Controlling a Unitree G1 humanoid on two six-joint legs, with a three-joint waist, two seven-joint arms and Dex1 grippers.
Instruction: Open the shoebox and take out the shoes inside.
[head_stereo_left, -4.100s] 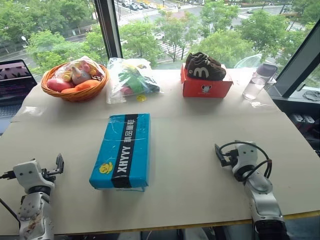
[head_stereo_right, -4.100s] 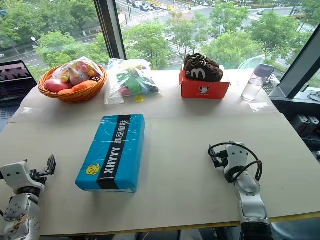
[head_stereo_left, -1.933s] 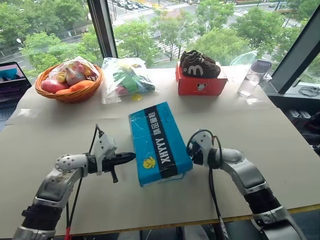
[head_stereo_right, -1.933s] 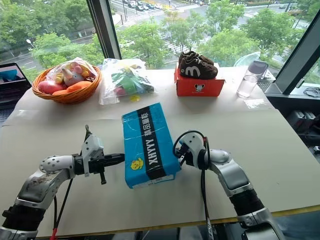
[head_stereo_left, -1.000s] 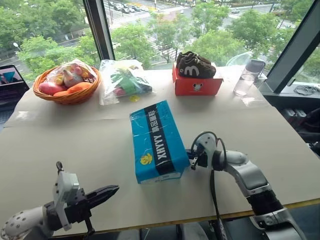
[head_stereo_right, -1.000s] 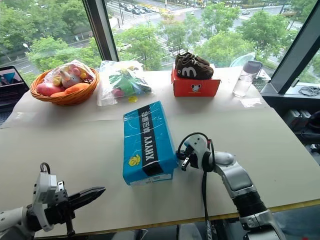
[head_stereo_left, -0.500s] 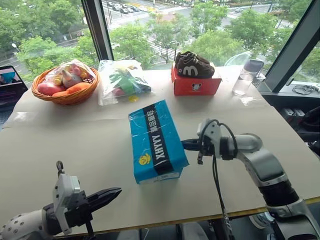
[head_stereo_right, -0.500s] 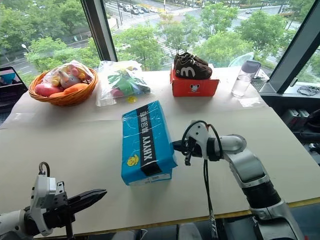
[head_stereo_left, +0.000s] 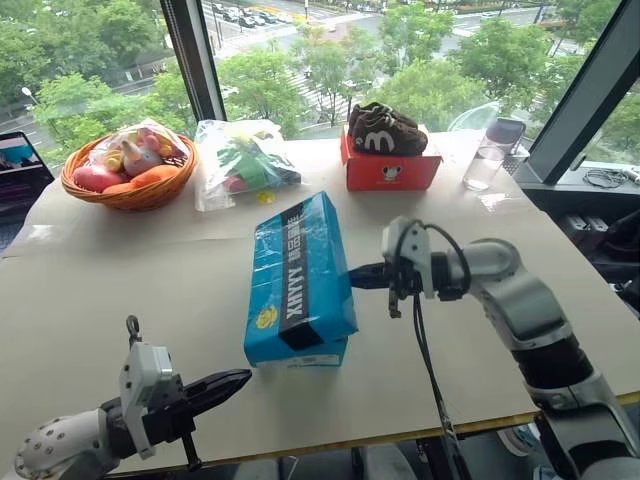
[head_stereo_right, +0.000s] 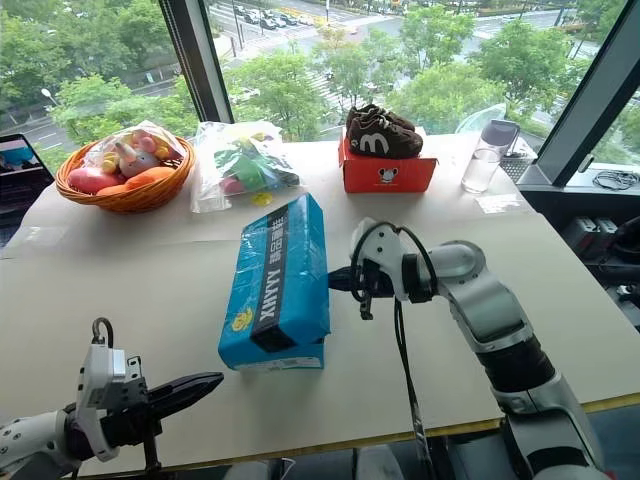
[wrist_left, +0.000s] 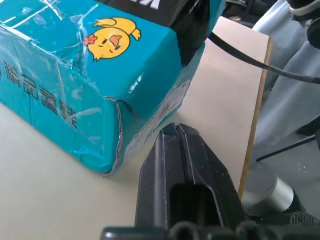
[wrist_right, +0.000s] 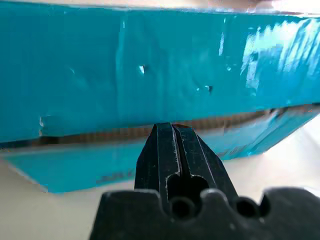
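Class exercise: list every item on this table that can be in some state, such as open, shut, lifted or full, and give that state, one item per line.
shoebox: lid lifted along its right edge, gap showing
left pincer: shut, holding nothing
right pincer: shut, tips at the lid's raised edge
red-orange box: closed, brown shoes on top
basket: full

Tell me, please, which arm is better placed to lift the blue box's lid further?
The right. Its shut gripper already sits at the blue box lid's raised long edge, tips in the gap. The left gripper hovers near the box's front corner, apart from it.

Glossy, film-wrapped blue cardboard shoebox (head_stereo_left: 299, 275), creased; matt, seemingly paper-covered table (head_stereo_left: 150, 260); woven wicker basket (head_stereo_left: 130, 193).
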